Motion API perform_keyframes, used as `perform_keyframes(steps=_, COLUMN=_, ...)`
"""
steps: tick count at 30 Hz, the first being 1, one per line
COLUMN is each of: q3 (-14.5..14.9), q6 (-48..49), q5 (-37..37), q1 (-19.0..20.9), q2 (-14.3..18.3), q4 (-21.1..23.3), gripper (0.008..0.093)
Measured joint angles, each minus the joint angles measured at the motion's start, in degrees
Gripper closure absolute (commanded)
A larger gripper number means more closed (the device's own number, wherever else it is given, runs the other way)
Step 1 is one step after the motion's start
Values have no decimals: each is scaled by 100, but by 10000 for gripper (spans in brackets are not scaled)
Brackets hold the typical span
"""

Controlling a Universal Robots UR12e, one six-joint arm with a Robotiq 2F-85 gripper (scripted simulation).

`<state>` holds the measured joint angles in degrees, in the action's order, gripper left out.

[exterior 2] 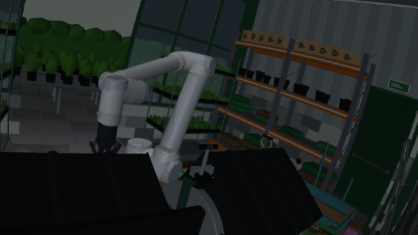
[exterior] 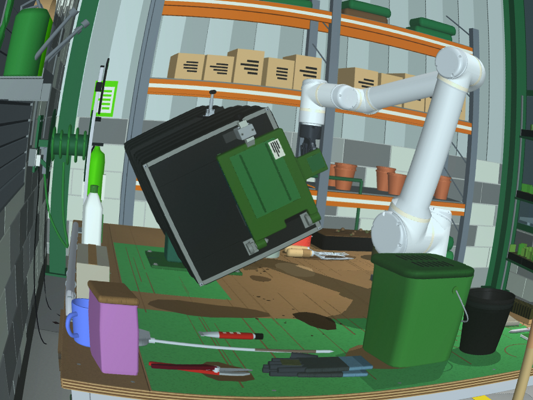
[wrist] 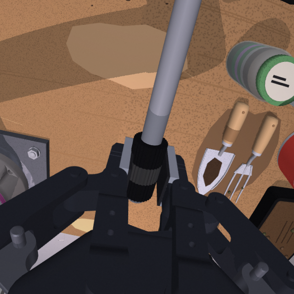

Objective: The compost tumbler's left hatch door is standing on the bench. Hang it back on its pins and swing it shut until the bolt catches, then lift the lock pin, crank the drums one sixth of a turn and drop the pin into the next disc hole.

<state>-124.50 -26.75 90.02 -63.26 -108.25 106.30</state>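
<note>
The crank's black ribbed handle (wrist: 145,170) is hidden from the side camera behind the tumbler's right end; only the wrist camera shows it, on a grey rod (wrist: 170,68) that runs away over the bench. The black tumbler drum (exterior: 202,189) stands tilted on its stand, with the green hatch door (exterior: 267,189) lying flat on its face under a grey bolt latch (exterior: 244,131). The lock pin (exterior: 211,102) with its black knob sticks up from the drum's top; it also shows between the two drums (exterior 2: 205,159). My gripper (wrist: 148,175) is closed around the crank handle, at the drum's upper right corner (exterior: 306,148).
The drum's lower corner hangs close over the wooden bench. A trowel (wrist: 216,164) and hand fork (wrist: 246,164) lie below my gripper beside a green-capped roll (wrist: 263,74). A green bin (exterior: 415,310), black bucket (exterior: 486,318), purple box (exterior: 114,331) and hand tools (exterior: 232,344) crowd the front edge.
</note>
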Motion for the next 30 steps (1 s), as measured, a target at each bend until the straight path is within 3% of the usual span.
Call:
perform_keyframes(steps=12, q3=3, q6=2, q5=-2, q1=-1, q2=2, q4=-6, gripper=929)
perform_keyframes(steps=30, q3=2, q6=2, q5=-2, q1=-1, q2=3, q4=-5, gripper=569)
